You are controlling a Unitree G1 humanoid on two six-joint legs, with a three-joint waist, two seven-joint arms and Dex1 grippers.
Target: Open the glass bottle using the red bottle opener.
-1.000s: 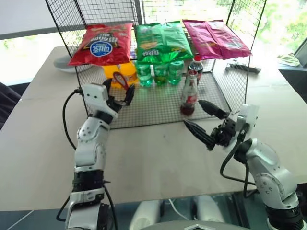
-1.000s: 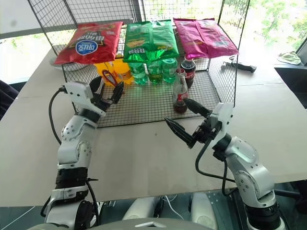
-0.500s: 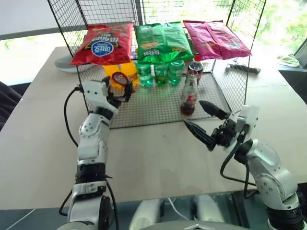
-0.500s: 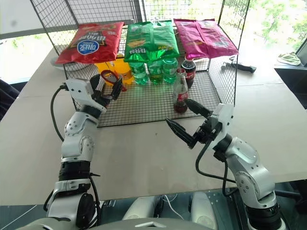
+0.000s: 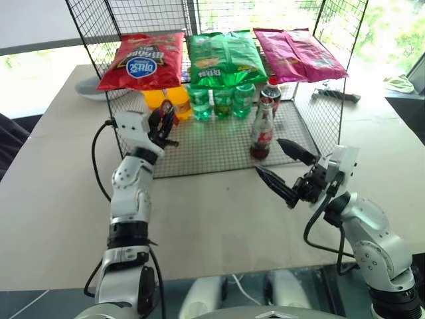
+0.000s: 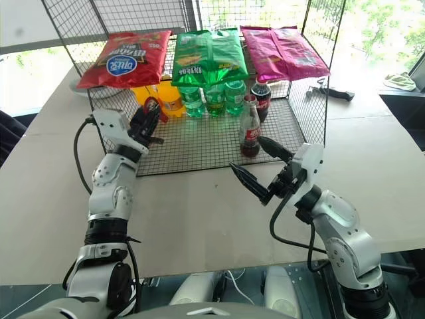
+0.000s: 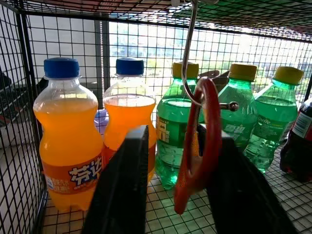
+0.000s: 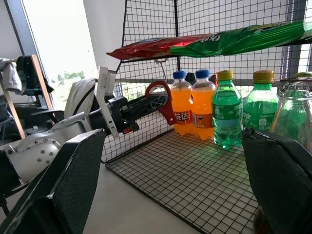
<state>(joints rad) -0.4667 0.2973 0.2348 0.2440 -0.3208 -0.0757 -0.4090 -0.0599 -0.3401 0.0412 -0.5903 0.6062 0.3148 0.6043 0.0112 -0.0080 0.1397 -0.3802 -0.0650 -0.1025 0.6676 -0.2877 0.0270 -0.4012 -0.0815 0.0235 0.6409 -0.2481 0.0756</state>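
A black wire-mesh rack (image 5: 302,119) on the pale tabletop (image 5: 60,193) holds the stock: two orange soda bottles with blue caps (image 7: 70,141) at its rear left corner, three green soda bottles with yellow caps (image 5: 222,100) along the rear edge, and a dark plastic cola bottle with a red screw cap (image 5: 271,93) behind the slim clear glass cola bottle with a red label (image 5: 261,133), which stands toward the rack floor's right front. Red, green and pink snack bags (image 5: 226,56) lie across the upper shelf. The left gripper (image 5: 163,126), inside the rack's left edge, has its black fingers closing on the small flat red bottle opener with a ring head (image 7: 197,146), which hangs from a metal hook (image 7: 187,53). The right gripper (image 5: 282,169) hovers at the rack's front edge, fingers spread wide, holding nothing. The opener's handle end is visible between the fingers.
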